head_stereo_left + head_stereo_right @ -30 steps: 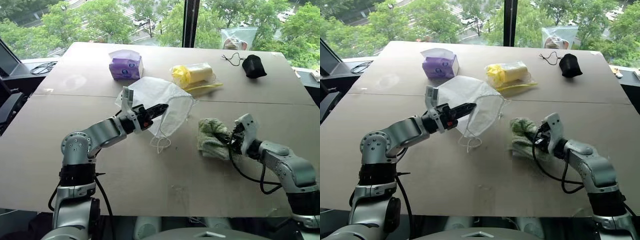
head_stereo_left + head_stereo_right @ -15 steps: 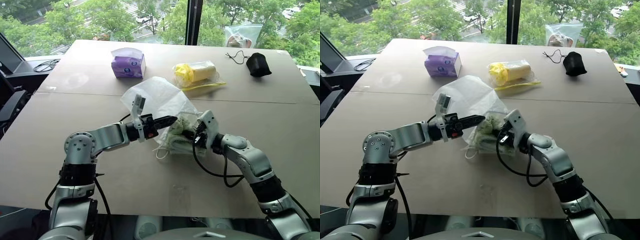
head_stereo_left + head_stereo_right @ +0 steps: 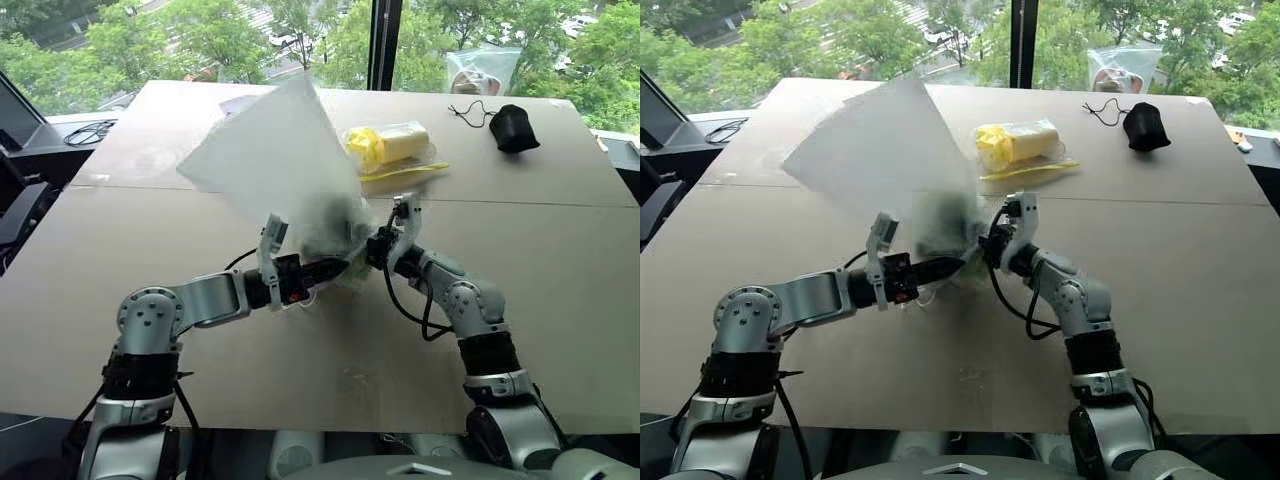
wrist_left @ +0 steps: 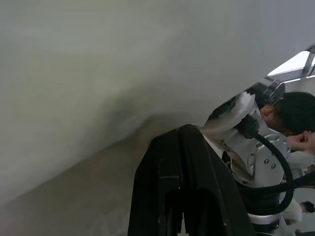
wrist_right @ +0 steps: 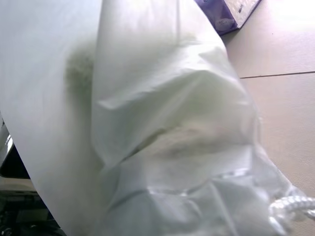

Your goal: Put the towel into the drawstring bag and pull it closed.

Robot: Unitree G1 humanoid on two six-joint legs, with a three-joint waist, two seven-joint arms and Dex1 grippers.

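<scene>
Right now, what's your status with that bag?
Left hand shut on bag rim. Right hand at the mouth. Towel shows green through the bag. Nothing in the way.

Drawstring bag (image 3: 270, 150) lifted off the table (image 3: 560, 290), billowing up near table centre. Towel (image 3: 330, 222) seen as a dark green mass inside its lower part. Left end effector (image 3: 335, 268) pinched closed at bag mouth; right end effector (image 3: 378, 246) just beside. Yellow plastic-wrapped item (image 3: 392, 146) and black pouch (image 3: 513, 130) toward far edge.
</scene>
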